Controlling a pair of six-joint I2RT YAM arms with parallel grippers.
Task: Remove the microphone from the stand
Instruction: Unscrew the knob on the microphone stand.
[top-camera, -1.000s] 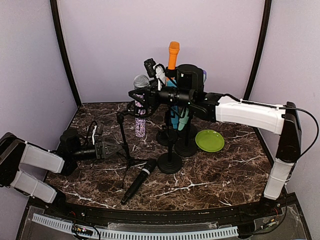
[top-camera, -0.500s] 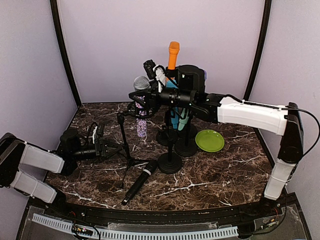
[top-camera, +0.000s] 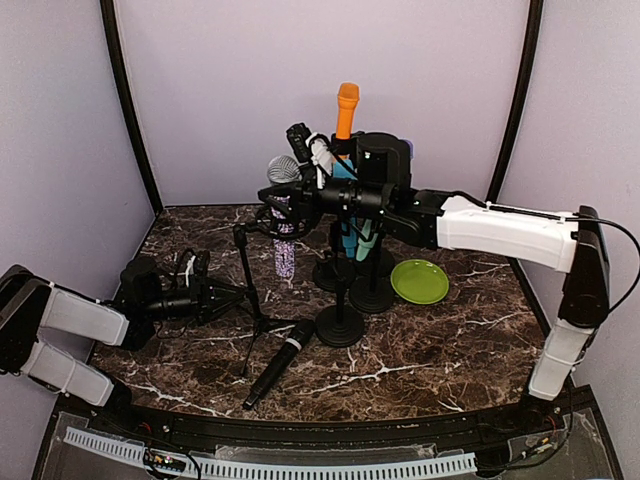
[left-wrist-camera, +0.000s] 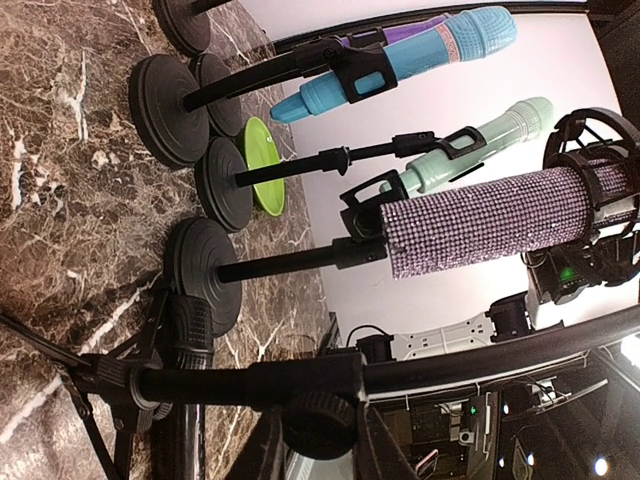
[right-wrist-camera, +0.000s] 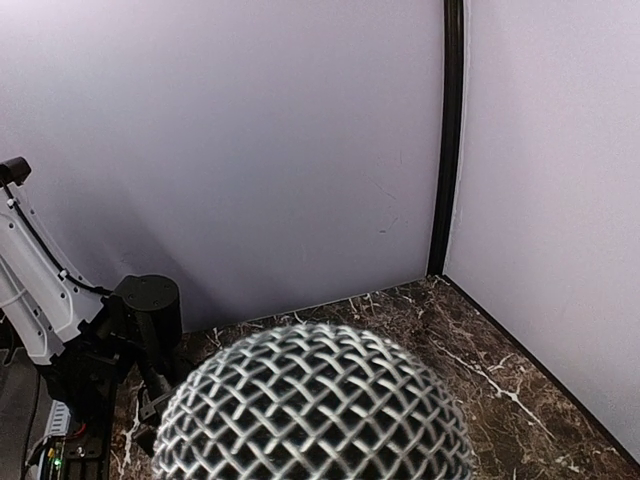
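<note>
Top external view showed our left gripper (top-camera: 232, 296) partly open, gripping low on the tripod stand (top-camera: 247, 262), we judged to steady it. Our right gripper (top-camera: 300, 194) clamped the purple glitter microphone (top-camera: 283, 250) near its mesh head, its body hanging through the shock mount (top-camera: 270, 213).

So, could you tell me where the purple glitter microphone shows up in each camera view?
Top external: glitter microphone upright, left of centre, mesh head on top.
Left wrist: sparkly body only, lying across the right middle.
Right wrist: only its mesh head, bottom centre, close and blurred.
Shared landmark: the marble tabletop.
</note>
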